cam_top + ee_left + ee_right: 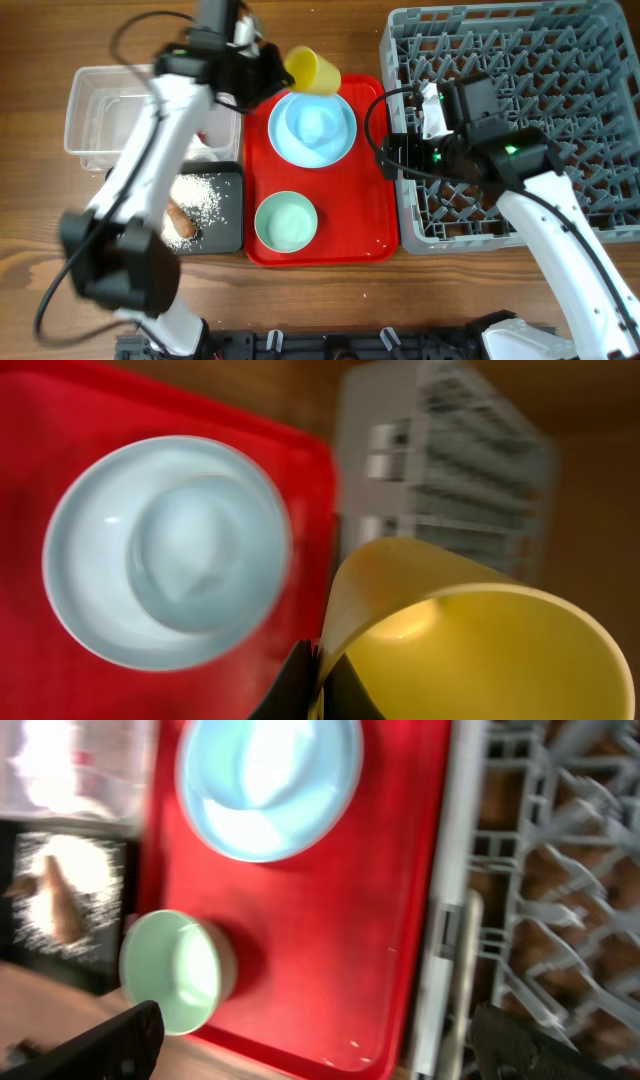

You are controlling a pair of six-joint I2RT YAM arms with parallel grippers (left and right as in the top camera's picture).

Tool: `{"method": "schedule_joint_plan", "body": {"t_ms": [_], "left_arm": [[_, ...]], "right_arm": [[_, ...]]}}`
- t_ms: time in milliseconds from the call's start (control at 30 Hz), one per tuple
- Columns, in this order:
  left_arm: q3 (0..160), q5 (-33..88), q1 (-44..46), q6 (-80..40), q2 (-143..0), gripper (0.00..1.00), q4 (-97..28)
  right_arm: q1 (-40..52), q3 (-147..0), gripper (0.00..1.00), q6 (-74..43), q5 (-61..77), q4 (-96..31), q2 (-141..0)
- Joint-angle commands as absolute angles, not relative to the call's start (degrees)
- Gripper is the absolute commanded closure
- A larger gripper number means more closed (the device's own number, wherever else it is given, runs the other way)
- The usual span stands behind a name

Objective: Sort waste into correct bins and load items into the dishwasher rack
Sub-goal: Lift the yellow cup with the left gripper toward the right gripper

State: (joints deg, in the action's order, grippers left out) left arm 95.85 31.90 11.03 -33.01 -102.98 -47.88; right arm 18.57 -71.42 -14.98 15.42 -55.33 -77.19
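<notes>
The yellow cup (312, 70) is tilted in the air over the far edge of the red tray (372, 215), its rim pinched by the left end effector (283, 68). Just beside it on the tray, the light blue bowl (318, 122) sits on the light blue plate (285, 150). The mint-green bowl (286, 222) stands nearer the front.

To the left, the black tray (228, 236) holds rice (200, 195) and a brown food piece (180, 222), and the clear tub (100, 100) lies behind it. The right end effector (320, 1052), fingers spread wide, hovers where the red tray meets the dishwasher rack (560, 100) on the wooden worktop (330, 300).
</notes>
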Motion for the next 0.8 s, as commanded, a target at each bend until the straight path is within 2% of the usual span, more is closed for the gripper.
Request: {"method": "schedule_joint_plan", "body": {"t_ms": [0,100,300,500,767], "left_arm": [[97.0,47.7,8.7,-28.1,-97.0,0.96,-52.9],[97.0,54.7,9.5,-19.4,-96.3,0.96,-61.5],[97.0,60.0,11.6,-5.4,-96.4,0.96,-71.9],[97.0,74.7,14.1,4.1,-96.4,0.96,-74.7],[97.0,78.4,17.4,4.3,-96.4,0.96,-74.6]], "right_arm": [[18.7,-72.3,0.0,-7.7,28.1,-54.4,-74.2],[18.7,-72.3,0.0,-1.1,41.6,-52.5,-71.7],[18.7,-72.3,0.0,6.1,49.8,-51.8,-65.7],[18.7,-72.3,0.0,10.1,48.9,-52.1,-60.4],[18.7,-72.3,0.0,10.5,45.0,-50.5,-59.4]]}}
